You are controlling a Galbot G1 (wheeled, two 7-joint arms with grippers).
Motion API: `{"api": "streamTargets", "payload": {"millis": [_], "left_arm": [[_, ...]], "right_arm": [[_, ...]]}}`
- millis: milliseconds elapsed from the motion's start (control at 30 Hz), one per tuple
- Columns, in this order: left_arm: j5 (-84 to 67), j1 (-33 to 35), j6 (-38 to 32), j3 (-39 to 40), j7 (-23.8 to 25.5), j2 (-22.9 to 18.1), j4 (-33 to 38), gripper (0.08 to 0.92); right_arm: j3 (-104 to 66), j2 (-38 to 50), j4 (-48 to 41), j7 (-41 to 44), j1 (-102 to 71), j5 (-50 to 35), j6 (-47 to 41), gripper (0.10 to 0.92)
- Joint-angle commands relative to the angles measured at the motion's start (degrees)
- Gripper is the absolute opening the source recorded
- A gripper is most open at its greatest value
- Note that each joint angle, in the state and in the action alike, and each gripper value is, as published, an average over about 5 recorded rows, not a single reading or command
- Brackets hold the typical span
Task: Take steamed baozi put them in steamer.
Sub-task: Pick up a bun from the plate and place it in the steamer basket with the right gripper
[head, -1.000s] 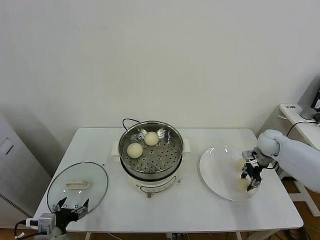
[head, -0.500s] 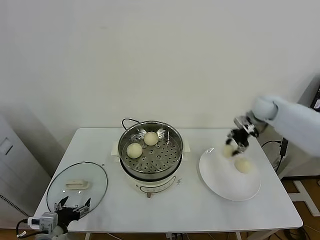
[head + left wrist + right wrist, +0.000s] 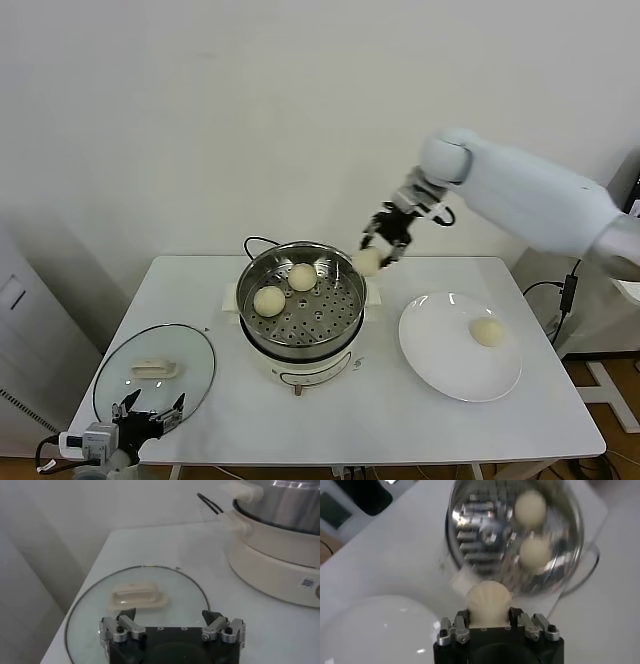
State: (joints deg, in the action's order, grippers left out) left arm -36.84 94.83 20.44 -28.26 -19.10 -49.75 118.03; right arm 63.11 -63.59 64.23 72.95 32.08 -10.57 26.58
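My right gripper is shut on a cream-white baozi and holds it in the air just right of the steamer's rim. The shiny steamer sits on its white cooker base mid-table, with two baozi on its perforated floor. One more baozi lies on the white plate at the right. My left gripper is parked low at the table's front left corner, open, over the glass lid.
The round glass lid with a white handle lies flat at the front left. A black cord leaves the cooker at the back. Bare tabletop runs between cooker and plate and along the front edge.
My right gripper lifted a baozi off the plate and carried it up and left, from the plate's right side to the steamer's right rim. The left arm stayed put.
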Motion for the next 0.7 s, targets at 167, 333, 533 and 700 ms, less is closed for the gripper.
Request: {"api": "streamTargets", "payload": {"millis": [167,333,533,700], "left_arm": [[0.0,-0.1,0.0,0.1,0.0,0.0,-0.1,0.823],[0.0,0.0,-0.1,0.0,0.0,0.0,-0.2,0.823],[0.0,0.0,-0.1,0.0,0.0,-0.1,-0.3,0.823],[0.1,0.1,-0.2,-0.2,0.0,0.0,-0.5,0.823]], "right_arm": [[-0.8,-10.5,4.0,0.2,-1.9,8.1,15.7,0.501],[-1.0,-10.4,6.2,0.2,-3.8,12.0,18.1,0.501],[-1.2,-10.3,7.8,0.4,-6.7,16.5,20.0,0.503],[-2.1,-10.6,8.3,0.9,-8.9,20.4,21.5,0.501]]}}
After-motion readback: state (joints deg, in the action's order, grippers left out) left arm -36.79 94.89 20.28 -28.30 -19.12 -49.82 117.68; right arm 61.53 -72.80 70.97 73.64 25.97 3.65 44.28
